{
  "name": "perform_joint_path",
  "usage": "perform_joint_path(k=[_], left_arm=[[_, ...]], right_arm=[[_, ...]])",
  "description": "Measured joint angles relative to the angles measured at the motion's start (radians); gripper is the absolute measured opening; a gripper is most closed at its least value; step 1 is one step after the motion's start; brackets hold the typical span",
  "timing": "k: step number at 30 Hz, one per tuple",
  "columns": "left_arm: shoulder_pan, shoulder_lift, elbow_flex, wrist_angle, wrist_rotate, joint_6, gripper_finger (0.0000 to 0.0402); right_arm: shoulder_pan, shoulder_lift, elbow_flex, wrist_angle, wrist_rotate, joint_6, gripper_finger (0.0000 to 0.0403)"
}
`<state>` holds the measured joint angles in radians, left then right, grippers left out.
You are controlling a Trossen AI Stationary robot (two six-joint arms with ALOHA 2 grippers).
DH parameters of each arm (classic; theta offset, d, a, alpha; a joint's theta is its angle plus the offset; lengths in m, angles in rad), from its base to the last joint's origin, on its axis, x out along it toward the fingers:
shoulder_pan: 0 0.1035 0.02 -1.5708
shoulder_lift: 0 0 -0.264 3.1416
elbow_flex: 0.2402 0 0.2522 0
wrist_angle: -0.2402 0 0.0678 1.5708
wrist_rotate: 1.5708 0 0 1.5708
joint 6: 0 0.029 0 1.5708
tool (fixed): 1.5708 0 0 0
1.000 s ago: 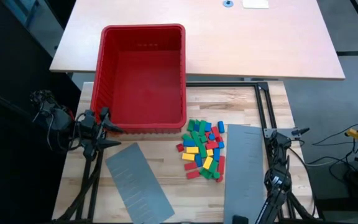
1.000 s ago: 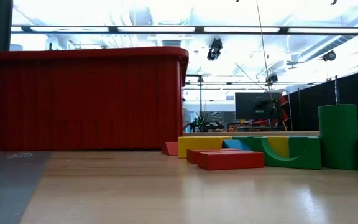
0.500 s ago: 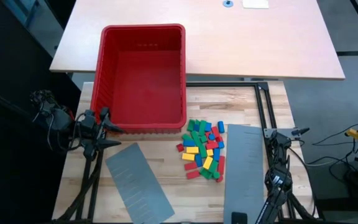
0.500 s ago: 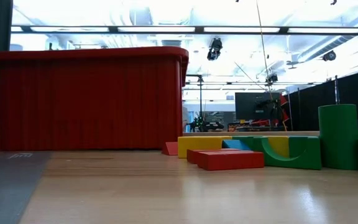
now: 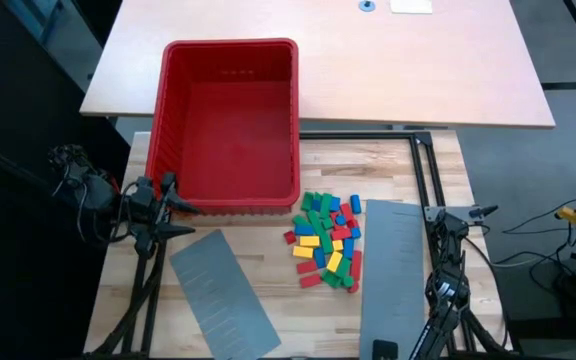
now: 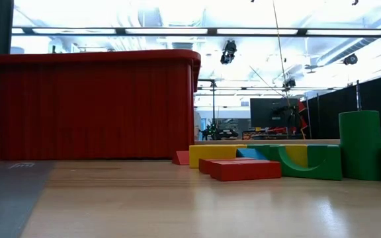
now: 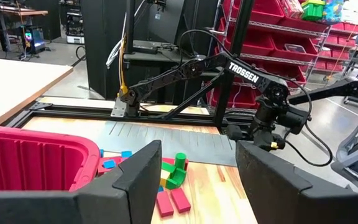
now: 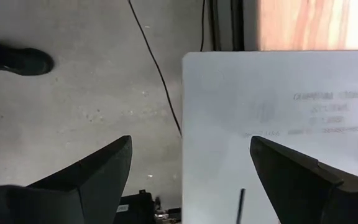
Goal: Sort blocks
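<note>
The blocks lie in a loose heap of red, green, blue and yellow on the wooden table, just off the red bin's near right corner. The low view shows the blocks resting flat on the wood, with a green cylinder standing upright among them. My left gripper waits open by the bin's near left corner, pointing toward the heap; nothing is between its fingers. My right gripper is open over the table's right edge, facing down on floor and a grey panel.
Two flat grey slotted panels lie near the front: one slanted left of the heap, one to its right. A black frame runs along the right side. A larger pale table stands behind. The bin's inside shows nothing in it.
</note>
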<state>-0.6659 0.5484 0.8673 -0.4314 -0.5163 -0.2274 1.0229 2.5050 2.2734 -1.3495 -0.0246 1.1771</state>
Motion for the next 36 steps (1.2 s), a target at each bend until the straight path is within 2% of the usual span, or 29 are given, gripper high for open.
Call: perform_joint_path(k=[15,23,36], left_arm=[[0.0,0.0,0.0,-0.006,0.0,-0.01,0.0194],[0.0,0.0,0.0,-0.006,0.0,-0.01,0.0201],[0.0,0.0,0.0,-0.006,0.0,-0.01,0.0193]], right_arm=[[-0.001,0.001,-0.049,-0.003,-0.018,-0.006,0.0314],[-0.001,0.001,-0.049,0.083,-0.037,0.046,0.0309],[-0.001,-0.001,-0.074,0.114,-0.031,0.042,0.0306]])
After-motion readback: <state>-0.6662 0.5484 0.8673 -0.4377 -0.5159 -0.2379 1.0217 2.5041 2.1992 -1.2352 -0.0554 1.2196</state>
